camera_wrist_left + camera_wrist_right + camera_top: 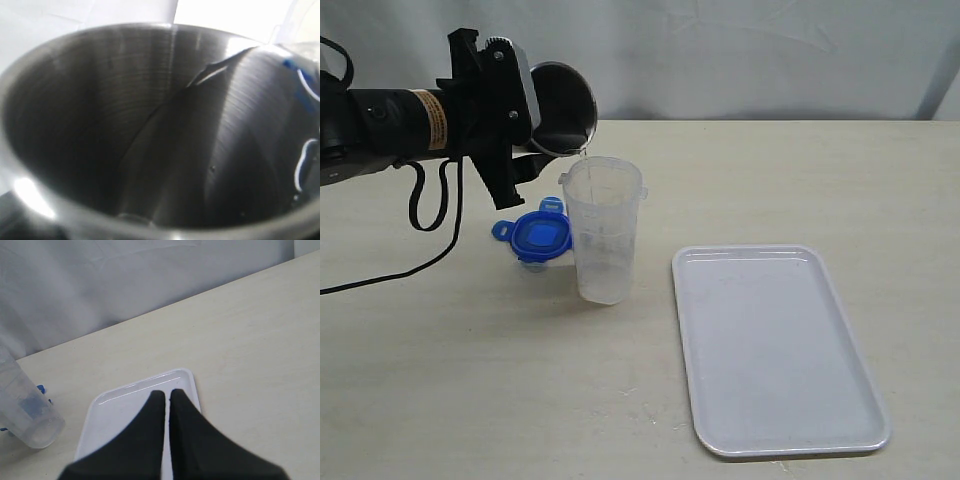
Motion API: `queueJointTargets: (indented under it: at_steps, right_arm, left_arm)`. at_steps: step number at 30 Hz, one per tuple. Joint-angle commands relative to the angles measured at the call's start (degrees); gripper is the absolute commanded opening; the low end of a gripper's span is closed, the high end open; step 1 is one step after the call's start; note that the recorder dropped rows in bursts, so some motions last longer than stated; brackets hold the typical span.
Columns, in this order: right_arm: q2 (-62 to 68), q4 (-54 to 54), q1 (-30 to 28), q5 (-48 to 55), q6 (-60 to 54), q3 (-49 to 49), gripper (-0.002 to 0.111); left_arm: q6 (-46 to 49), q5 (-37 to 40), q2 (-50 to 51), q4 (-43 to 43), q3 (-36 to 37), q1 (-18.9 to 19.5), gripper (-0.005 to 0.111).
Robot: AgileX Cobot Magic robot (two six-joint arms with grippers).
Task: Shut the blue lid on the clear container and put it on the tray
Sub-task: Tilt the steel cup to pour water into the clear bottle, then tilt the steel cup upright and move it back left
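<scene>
Steel, not plastic, occupies the left gripper point(542, 135): we find it clamped on the grey steel cup point(565, 105), which is tipped with its mouth at the rim of the clear container point(603, 230). The left wrist view shows liquid lying in the tilted cup. The clear container stands upright and uncovered near the middle of the bench point(470, 380), with what appears to be a little liquid at its bottom. The blue lid point(540, 238) lies flat on the bench just beside the container, on the side toward the left edge, partly hidden behind its wall. The tray point(780, 252) lies toward the near right corner, apart from the container, with nothing on it. The right gripper point(167, 395) hangs back from the tray, fingers all but together and holding nothing. We judge the risks as follows. The cup's lip sits close to a tall, narrow container, so a nudge could topple it and spill across lid and bench. Liquid missing the rim would wet the lid's flaps. A wet wall could slip in the grasp during transfer. A lid not fully latched could leak onto the tray.
</scene>
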Motion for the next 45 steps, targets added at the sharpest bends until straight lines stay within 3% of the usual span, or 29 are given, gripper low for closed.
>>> queueJointTargets:
  at_steps: [1, 29, 45]
  right_arm:
    - [-0.24, 0.04, -0.16, 0.11, 0.04, 0.2, 0.004]
    - [-0.24, 0.04, -0.16, 0.11, 0.04, 0.2, 0.004]
    - [-0.24, 0.04, -0.16, 0.11, 0.04, 0.2, 0.004]
  left_arm:
    - [0.27, -1.8, -0.66, -0.73, -0.75, -0.48, 0.0]
    - [-0.69, -1.54, -0.66, -1.07, -0.75, -0.48, 0.0]
    - [-22.27, -1.14, -0.66, -1.15, -0.75, -0.48, 0.0]
